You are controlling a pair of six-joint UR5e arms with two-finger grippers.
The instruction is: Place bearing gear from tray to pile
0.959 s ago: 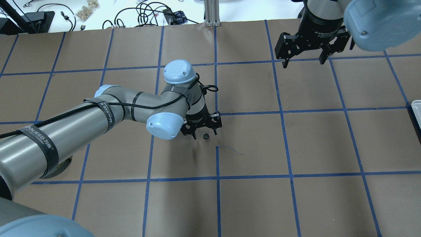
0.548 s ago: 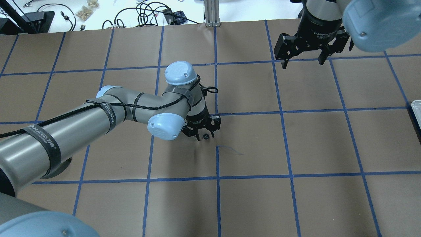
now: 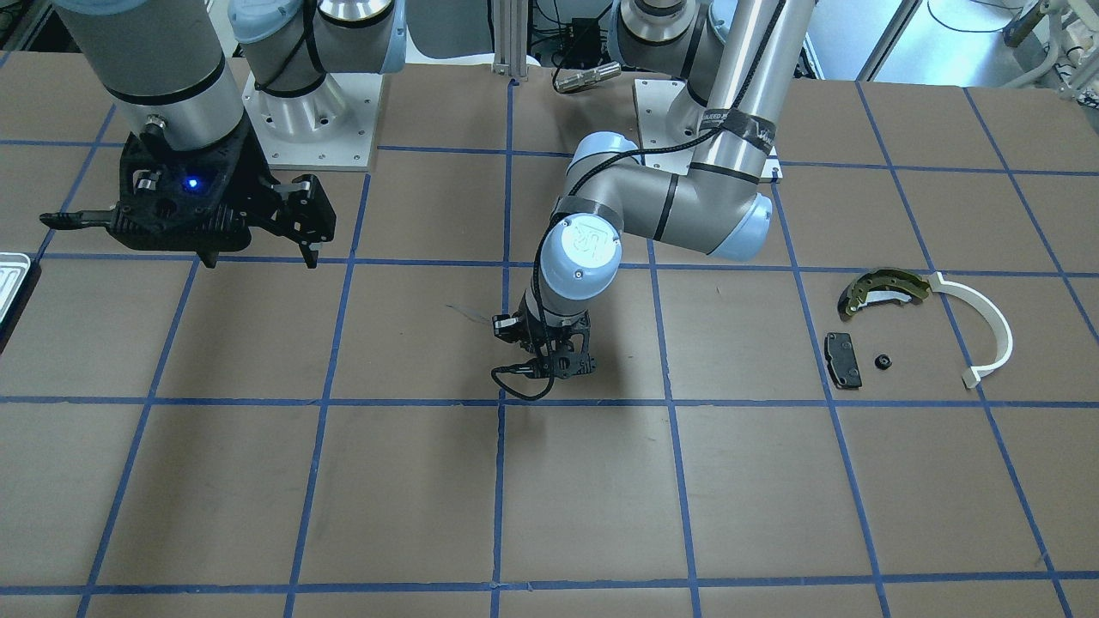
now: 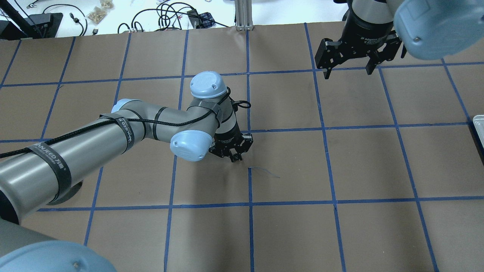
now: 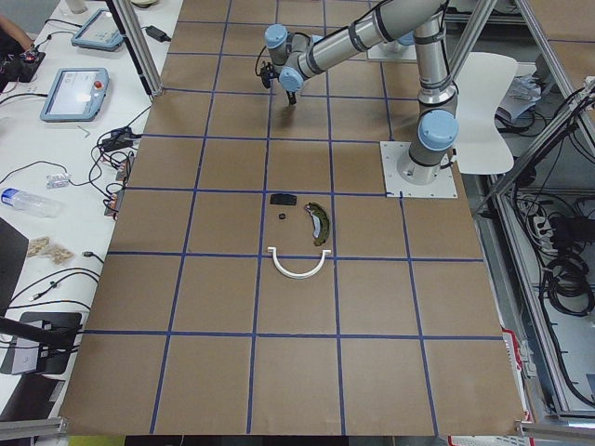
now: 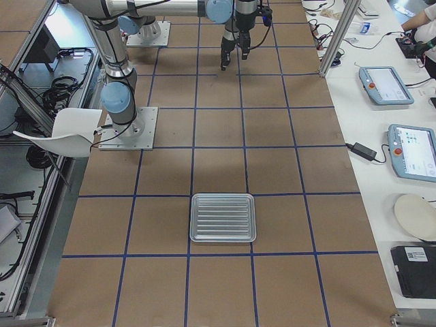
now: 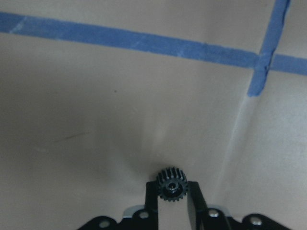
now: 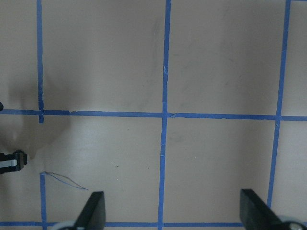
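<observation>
The bearing gear is small, black and toothed. It sits pinched between the fingertips of my left gripper at table level near the table's middle. In the front view the left gripper hides the gear. The pile lies far off on my left side: an olive-gold brake shoe, a white arc strip, a black pad and a second small gear. The ridged tray lies at my right end. My right gripper hangs open and empty above the table.
Brown paper with a blue tape grid covers the table. The tray's edge shows at the overhead view's right border. A thin loose thread lies just beside the left gripper. Cables and boxes lie beyond the far edge.
My left gripper has come down over the gear and its fingers have closed in on it, so the gear is now mostly hidden from overhead. The right arm has barely moved.
</observation>
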